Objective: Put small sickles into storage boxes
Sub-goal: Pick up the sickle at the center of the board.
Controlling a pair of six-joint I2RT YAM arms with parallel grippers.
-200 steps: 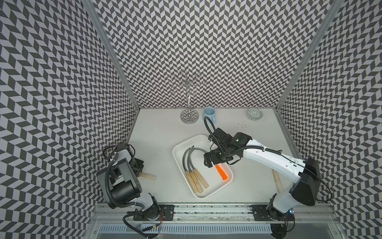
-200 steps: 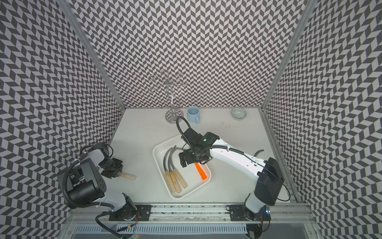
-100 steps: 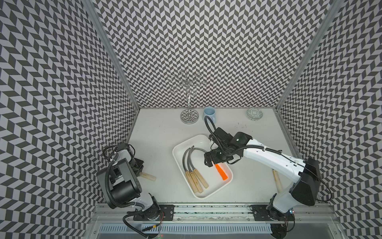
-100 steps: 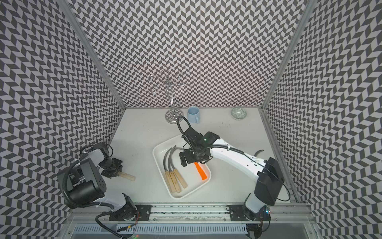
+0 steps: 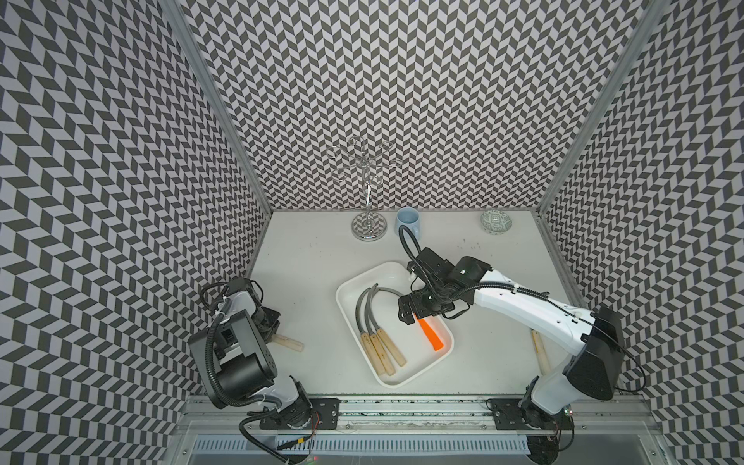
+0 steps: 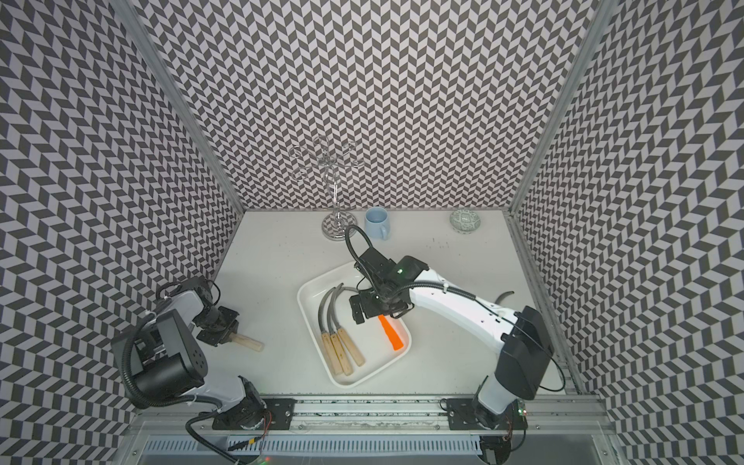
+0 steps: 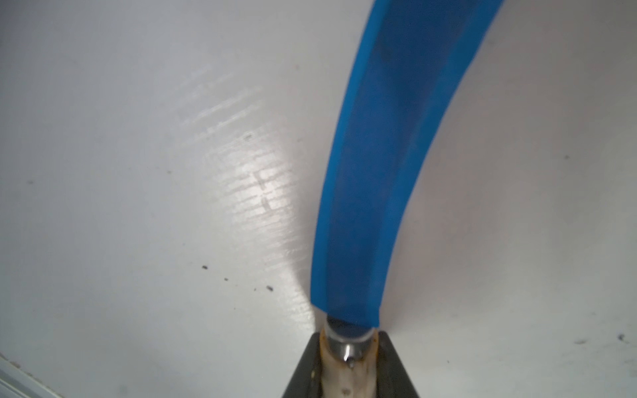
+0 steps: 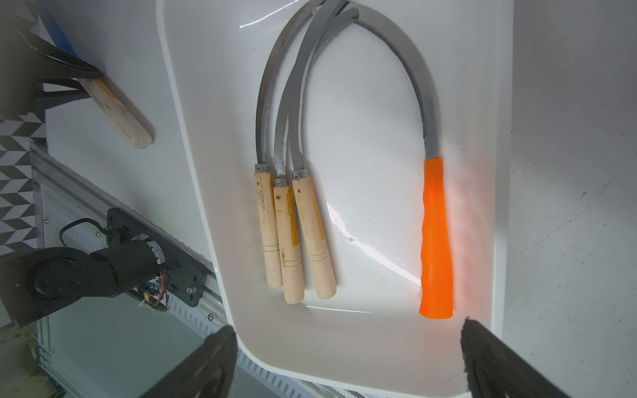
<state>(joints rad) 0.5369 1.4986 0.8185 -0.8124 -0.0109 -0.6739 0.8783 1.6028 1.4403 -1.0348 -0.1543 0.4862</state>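
Observation:
The white storage box lies mid-table. Three wooden-handled small sickles and an orange-handled one lie inside. My right gripper hovers open over the box, holding nothing. At the table's left, my left gripper is shut on a sickle's wooden handle. Its blade looks blue. Another sickle lies at the right, partly hidden by my right arm.
Along the back wall stand a metal cup stand, a light blue mug and a small green-patterned bowl. A metal rail runs along the front edge.

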